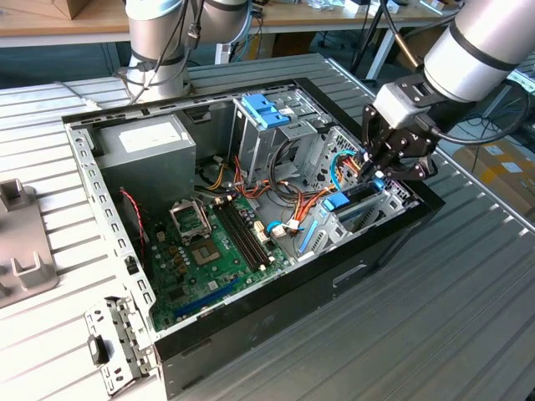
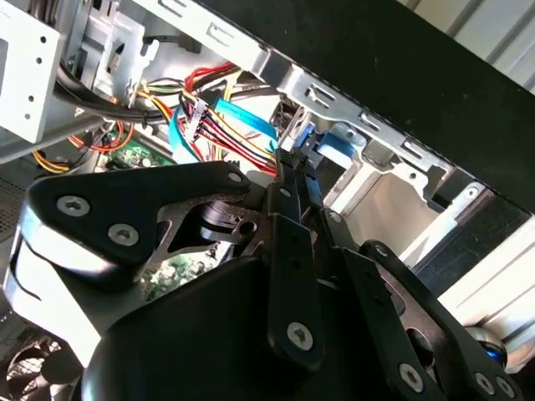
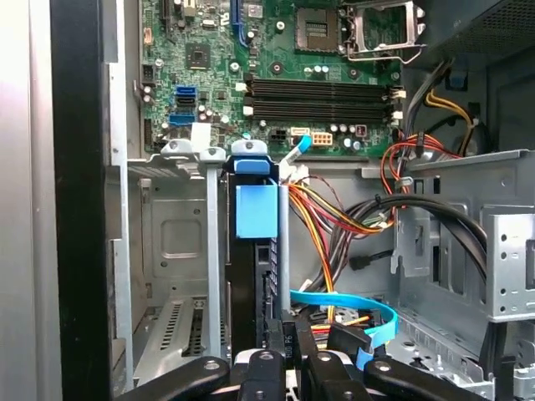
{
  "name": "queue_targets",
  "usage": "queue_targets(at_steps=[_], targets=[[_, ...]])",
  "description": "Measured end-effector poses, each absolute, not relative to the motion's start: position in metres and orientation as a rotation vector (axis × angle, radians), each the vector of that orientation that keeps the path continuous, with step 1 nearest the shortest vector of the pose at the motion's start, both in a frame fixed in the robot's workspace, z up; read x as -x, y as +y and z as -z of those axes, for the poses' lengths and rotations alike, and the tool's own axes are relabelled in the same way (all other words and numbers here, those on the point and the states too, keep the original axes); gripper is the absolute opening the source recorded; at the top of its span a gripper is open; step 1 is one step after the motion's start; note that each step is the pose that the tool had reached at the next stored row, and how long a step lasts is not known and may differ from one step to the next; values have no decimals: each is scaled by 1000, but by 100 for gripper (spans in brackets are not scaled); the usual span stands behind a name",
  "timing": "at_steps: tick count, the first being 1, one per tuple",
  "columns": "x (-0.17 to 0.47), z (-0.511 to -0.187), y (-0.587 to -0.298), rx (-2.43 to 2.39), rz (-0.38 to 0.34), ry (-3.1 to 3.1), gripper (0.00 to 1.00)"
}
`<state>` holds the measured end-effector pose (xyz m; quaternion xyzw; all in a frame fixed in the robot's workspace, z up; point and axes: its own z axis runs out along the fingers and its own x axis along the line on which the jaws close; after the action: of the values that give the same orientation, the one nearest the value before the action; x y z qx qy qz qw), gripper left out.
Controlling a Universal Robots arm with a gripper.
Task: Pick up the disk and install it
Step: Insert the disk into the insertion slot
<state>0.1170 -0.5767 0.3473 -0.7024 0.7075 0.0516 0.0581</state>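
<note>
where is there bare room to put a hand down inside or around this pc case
Free: ribbed grey metal table beside the black computer case; green motherboard is low and flat. Crowded: around the blue-railed dark disk at the gripper, with orange and red cables.

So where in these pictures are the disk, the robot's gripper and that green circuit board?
disk (image 3: 256, 210): first wrist view, on its bright blue tab.
gripper (image 1: 374, 173): exterior view, between its fingertips, down in the case above the disk.
motherboard (image 1: 205, 255): exterior view, on the green board's middle, beside the memory slots.
</note>
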Motion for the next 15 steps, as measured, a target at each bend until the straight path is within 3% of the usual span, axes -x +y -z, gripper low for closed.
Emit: queue_targets(at_steps=[15], targets=[[-114,-342,-583,2127,-160,2142,17]])
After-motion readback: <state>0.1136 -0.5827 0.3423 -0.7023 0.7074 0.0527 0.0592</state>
